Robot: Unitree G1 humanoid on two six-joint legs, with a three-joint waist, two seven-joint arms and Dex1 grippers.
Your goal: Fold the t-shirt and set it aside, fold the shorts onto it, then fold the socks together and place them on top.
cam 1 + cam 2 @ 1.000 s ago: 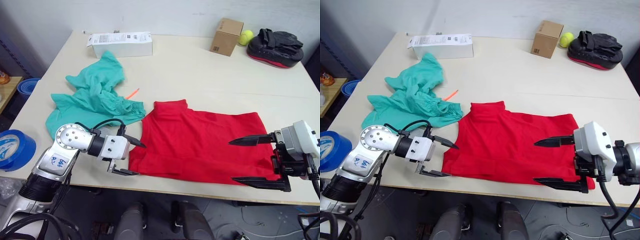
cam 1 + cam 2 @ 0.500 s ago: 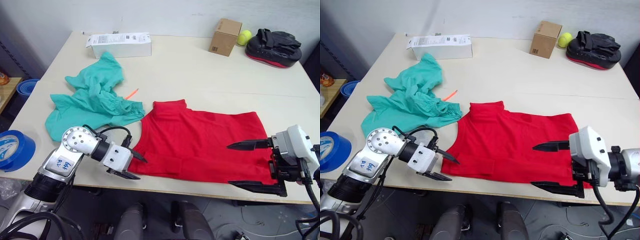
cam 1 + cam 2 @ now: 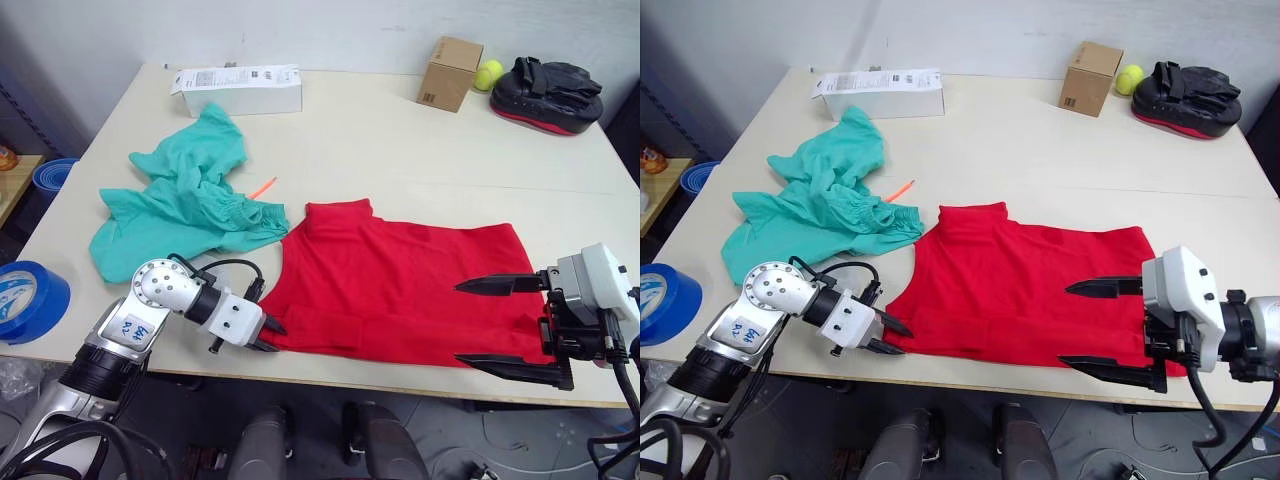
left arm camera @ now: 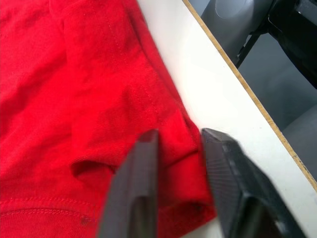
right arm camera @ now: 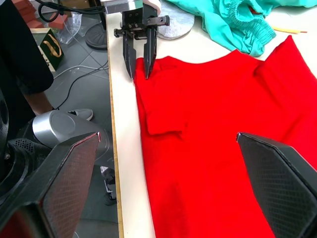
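A bright red short-sleeved cloth t-shirt (image 3: 400,290) lies spread flat along the near edge of a pale rectangular tabletop (image 3: 400,150), its collar end toward the robot's left and one sleeve folded over near that front corner. The left gripper (image 3: 883,337) sits at this corner, its two black fingers (image 4: 136,198) narrowed around a raised ridge of the red fabric just inside the table's edge; the left wrist view shows cloth bunched between them, with a slim gap on either side. At the opposite end of the shirt, the right gripper (image 3: 500,322) hovers over the hem with its jaws spread wide, one finger above the cloth and the other low along the table's front edge, holding nothing.

Just beyond the collar, on the robot's left, crumpled teal-green cloth shorts (image 3: 185,200) with a gathered waistband rest in a loose heap, their waistband almost touching the shirt's shoulder. A thin orange stick-like object (image 3: 264,187) lies beside them on the bare table.

Along the far edge stand a long white cardboard box with a printed label (image 3: 240,88), a small brown cardboard box (image 3: 450,72), a yellow-green tennis ball (image 3: 488,74) and a black padded mitt with a red rim (image 3: 548,92). At the table's near left corner, a roll of blue tape (image 3: 30,300) is visible.
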